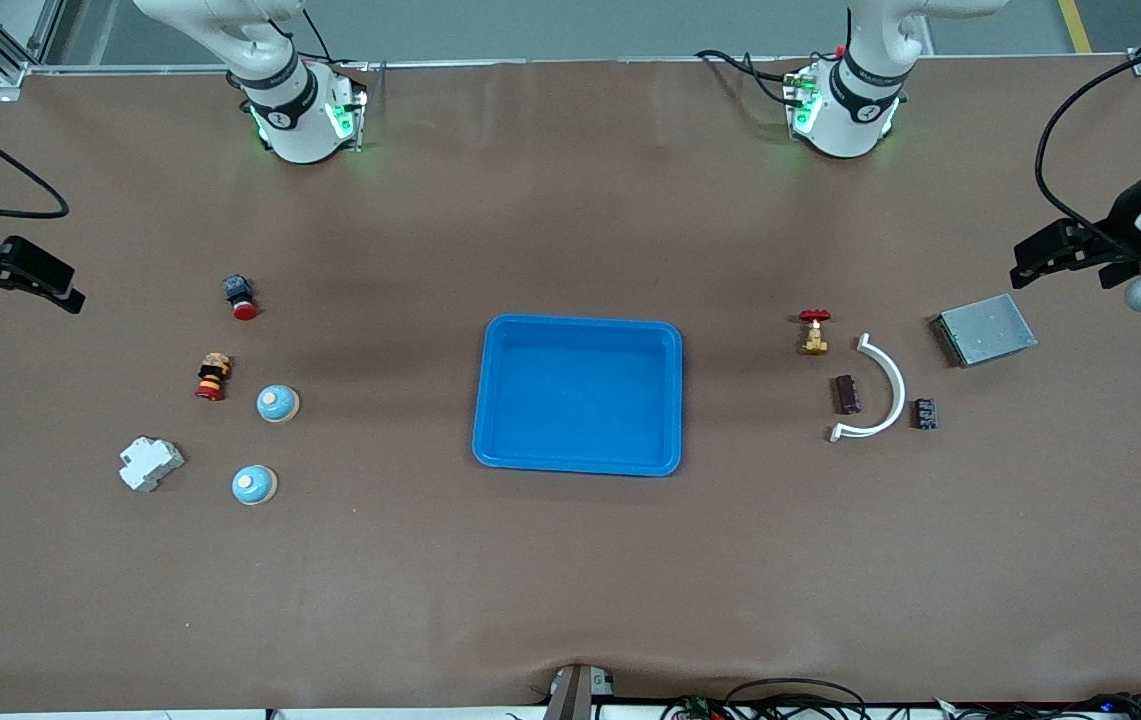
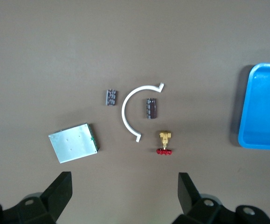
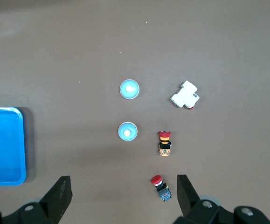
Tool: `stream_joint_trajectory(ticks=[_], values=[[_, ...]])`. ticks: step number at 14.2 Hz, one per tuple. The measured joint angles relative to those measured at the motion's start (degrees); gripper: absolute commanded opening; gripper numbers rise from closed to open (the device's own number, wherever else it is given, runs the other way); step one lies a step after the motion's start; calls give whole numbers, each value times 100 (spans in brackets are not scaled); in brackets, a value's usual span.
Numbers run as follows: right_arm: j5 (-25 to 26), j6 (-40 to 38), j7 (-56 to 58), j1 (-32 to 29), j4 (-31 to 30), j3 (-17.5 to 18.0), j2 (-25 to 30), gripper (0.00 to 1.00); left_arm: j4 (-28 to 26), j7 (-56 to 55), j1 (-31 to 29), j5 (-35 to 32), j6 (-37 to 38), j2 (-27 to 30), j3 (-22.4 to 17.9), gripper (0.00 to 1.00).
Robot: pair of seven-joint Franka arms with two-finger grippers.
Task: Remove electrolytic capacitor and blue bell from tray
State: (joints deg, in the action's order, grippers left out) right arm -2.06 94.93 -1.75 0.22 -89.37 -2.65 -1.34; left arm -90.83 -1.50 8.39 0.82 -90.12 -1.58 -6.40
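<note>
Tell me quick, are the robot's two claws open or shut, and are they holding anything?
Left gripper: open, holding nothing, over the table near the metal plate.
Right gripper: open, holding nothing, at its end of the table.

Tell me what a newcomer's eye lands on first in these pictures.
The bright blue tray in the middle of the table stands out first, with nothing in it. Next come two small blue bells among red-capped buttons toward the right arm's end, and a white curved bracket around a dark capacitor toward the left arm's end. Both hands, left hand and right hand, wait open at the table's ends.
</note>
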Motion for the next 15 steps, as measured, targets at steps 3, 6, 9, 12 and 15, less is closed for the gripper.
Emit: stream_joint_trajectory(ticks=[3,6,9,12,15], values=[[-12,26,0,0,0,0,0,100,94,0,6,0,1,-17,7,100],[-14,42,0,0,0,0,0,100,229,0,22,0,39,-14,21,100],[-16,67,0,0,0,0,0,100,249,0,41,0,125,-13,25,100],[-16,76,0,0,0,-1,0,100,249,-1,44,0,138,-13,26,100],[-16,76,0,-1,0,-19,0,100,249,-1,44,0,140,-13,26,100]])
